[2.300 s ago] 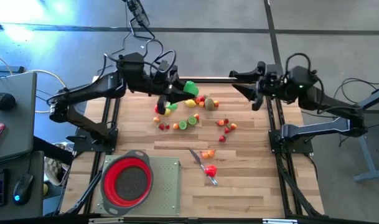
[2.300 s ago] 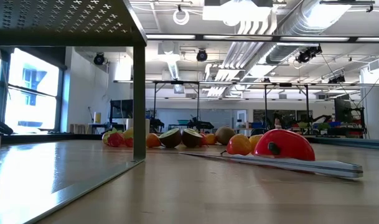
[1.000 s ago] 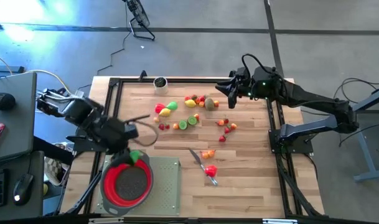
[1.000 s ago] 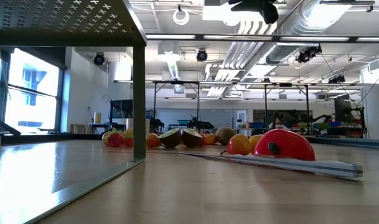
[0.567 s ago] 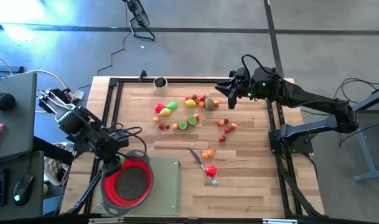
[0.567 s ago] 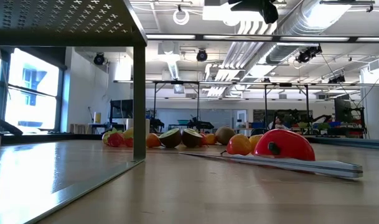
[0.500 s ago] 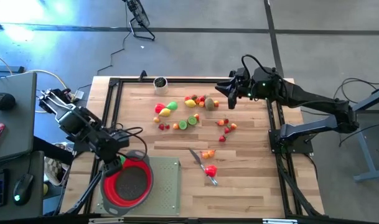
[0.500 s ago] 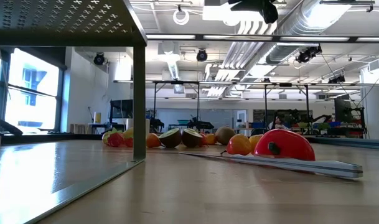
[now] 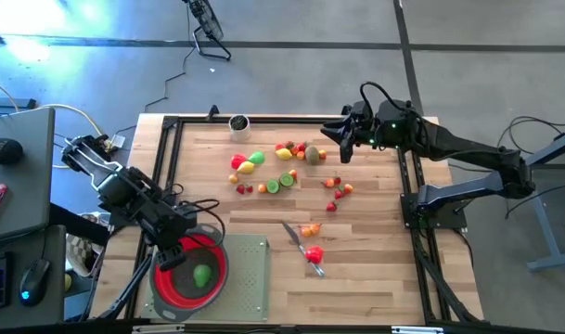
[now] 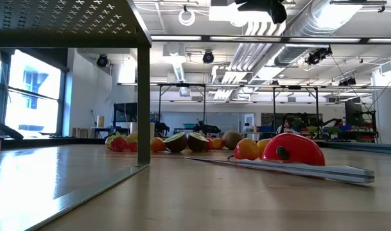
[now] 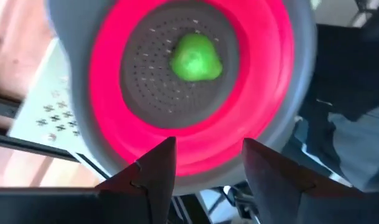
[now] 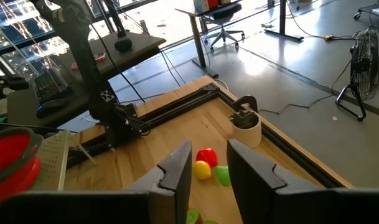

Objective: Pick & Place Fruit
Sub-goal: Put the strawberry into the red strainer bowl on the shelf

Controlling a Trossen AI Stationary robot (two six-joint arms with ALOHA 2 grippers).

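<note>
Jaws of the left gripper (image 11: 205,165) stand parted and empty above the red strainer (image 9: 219,270) (green fruit (image 11: 196,57) inside); it should rise straight before returning.

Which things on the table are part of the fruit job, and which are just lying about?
Job:
green fruit in the red strainer
loose fruits at the table's far side
left gripper, open over the strainer
right gripper, hovering

Lying about:
grey knife
small potted plant
</note>
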